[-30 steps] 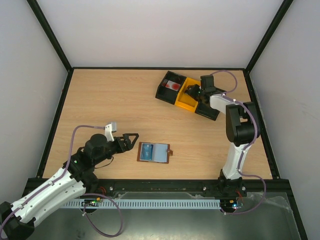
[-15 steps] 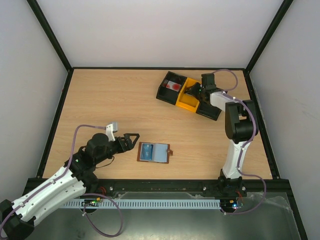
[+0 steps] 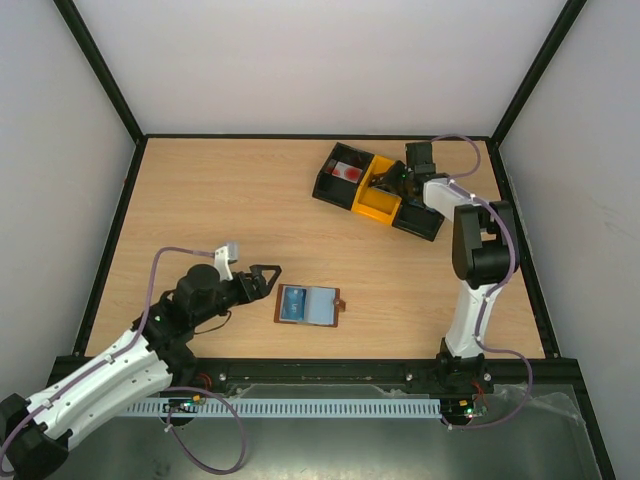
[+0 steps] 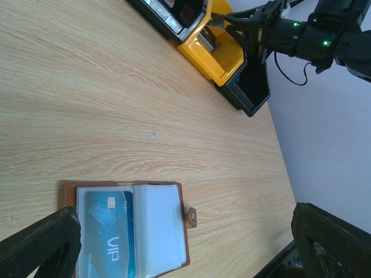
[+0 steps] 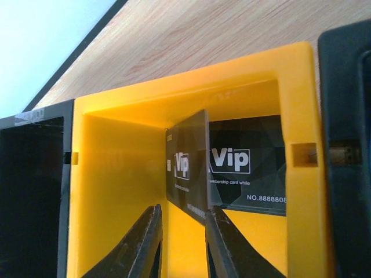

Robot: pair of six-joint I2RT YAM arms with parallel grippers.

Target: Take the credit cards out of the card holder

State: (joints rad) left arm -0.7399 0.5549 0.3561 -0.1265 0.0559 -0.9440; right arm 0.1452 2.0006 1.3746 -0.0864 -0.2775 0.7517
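Wide apart, the left gripper's (image 3: 272, 280) jaws hung just left of the card holder (image 3: 308, 305), which lay open and flat at lower centre of the overhead view, a blue credit card (image 4: 107, 231) in its left pocket. Up at upper right, the right gripper's (image 5: 184, 209) jaws stood narrowly parted inside the yellow bin (image 5: 191, 63), with a dark Vip card (image 5: 186, 165) on edge between them and another behind it.

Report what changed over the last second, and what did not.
The right gripper drew back slightly to the right and its jaws parted, seemingly letting go of the dark card standing in the yellow bin. The left gripper crept a touch forward, still open. The card holder lies open where it was, with the blue card still inside.
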